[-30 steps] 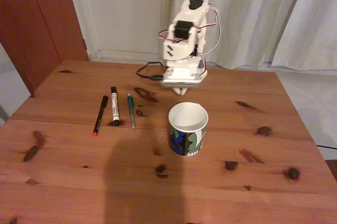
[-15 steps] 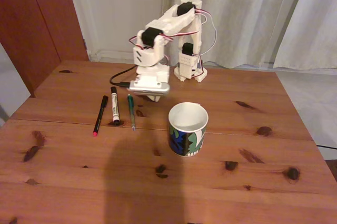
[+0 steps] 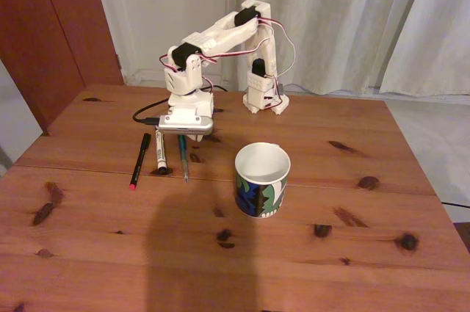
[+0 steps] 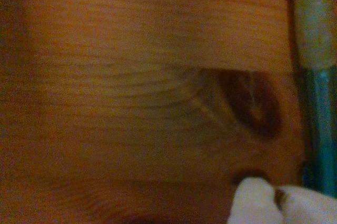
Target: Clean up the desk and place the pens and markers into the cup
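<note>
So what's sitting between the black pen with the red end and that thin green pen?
In the fixed view, the white marker with the black cap lies between the black pen and the green pen, roughly parallel to both on the desk.

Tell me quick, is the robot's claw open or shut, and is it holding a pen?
Gripper: fingers look together and empty, low over the desk beside the green pen, holding no pen.

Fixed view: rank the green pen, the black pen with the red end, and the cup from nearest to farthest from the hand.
1. Green pen: just below the hand, its top end under it.
2. Black pen: leftmost of the row.
3. Cup: lower right of the hand, standing apart on the desk.
</note>
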